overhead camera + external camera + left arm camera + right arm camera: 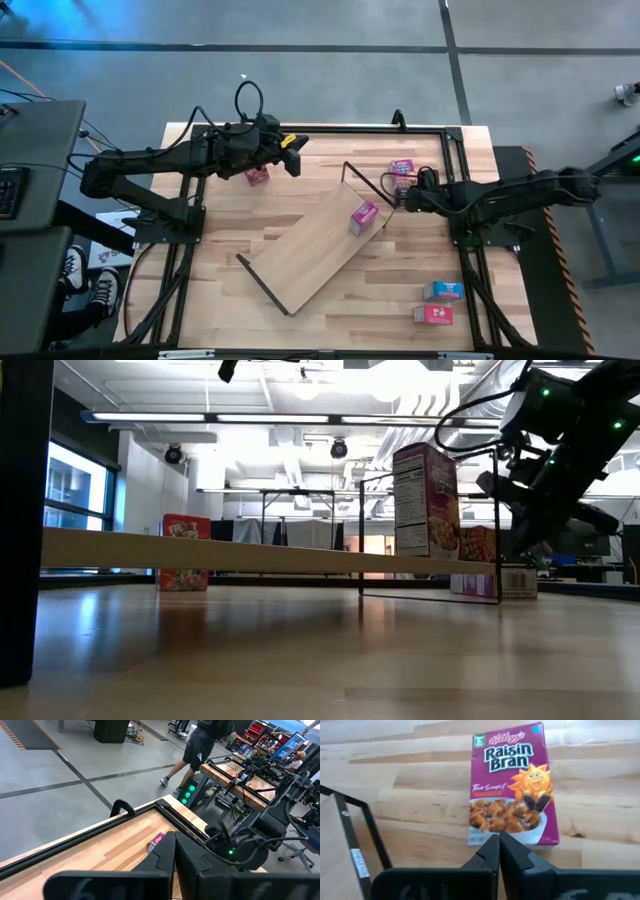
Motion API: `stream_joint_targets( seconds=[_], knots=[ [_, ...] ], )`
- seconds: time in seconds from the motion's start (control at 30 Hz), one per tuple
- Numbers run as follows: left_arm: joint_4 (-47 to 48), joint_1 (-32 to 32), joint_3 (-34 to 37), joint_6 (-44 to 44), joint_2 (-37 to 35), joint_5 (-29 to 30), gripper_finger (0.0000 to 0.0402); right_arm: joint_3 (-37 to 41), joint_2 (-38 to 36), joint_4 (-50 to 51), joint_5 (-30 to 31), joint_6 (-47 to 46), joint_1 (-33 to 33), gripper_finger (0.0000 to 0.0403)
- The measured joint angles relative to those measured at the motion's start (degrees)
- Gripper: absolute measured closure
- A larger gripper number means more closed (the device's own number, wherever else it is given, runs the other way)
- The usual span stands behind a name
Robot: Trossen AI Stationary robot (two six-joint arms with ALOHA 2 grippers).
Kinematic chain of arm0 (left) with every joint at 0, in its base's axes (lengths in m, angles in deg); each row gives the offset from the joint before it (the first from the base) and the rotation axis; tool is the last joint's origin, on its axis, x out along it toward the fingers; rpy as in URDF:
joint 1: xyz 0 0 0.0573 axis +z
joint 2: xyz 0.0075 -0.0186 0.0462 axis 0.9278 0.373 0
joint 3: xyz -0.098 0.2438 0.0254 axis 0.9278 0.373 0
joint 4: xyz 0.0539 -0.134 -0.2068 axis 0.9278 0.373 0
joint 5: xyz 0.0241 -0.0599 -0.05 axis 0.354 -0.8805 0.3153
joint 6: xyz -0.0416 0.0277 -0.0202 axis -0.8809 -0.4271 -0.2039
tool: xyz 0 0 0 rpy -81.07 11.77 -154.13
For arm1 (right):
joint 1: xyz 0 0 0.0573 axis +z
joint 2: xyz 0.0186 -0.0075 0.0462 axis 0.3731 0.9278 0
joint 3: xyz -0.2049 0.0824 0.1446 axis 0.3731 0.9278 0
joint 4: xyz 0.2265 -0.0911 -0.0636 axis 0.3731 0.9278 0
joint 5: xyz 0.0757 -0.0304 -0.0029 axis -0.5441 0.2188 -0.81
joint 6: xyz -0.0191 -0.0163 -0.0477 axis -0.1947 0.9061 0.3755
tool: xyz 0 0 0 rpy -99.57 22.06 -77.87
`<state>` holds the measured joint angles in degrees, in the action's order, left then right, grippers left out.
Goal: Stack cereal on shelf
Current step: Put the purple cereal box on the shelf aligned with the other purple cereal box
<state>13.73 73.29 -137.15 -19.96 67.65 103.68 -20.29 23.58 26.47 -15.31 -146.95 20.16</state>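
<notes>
Reaching step: the right end effector (498, 851), clenched empty, hovers over the flat magenta cardboard cereal box (512, 785) (the light-wood board shelf (310, 250) holds one); next it must open and descend.

My own closed right fingers (499, 851) are hiding the lower edge of the Raisin Bran box (512, 785). The person (200, 745) beyond the table is being cut off above the waist. The blue box's (443, 290) print is staying too small to read.
</notes>
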Motion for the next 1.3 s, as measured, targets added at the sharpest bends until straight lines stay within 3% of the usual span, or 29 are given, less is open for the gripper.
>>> stream_joint_targets(
  seconds=[0.2,0.47,0.9,1.3],
  knots=[
    [-0.02,0.00,0.00,0.00,0.00,0.00,0.0401,3.57,0.00,-2.82,-3.47,0.46,-2.05,0.0403],
    [-0.02,0.02,0.02,0.00,0.00,0.00,0.0402,4.63,-0.31,-9.24,-3.68,2.31,-2.09,0.0403],
    [0.00,0.00,0.00,0.00,0.00,0.02,0.0401,3.77,-0.22,-7.49,-2.14,4.62,-5.43,0.0403],
    [-0.01,0.00,0.00,0.00,0.00,0.02,0.0402,3.75,-0.22,-6.32,-7.80,5.38,-6.54,0.0403]
  ],
)
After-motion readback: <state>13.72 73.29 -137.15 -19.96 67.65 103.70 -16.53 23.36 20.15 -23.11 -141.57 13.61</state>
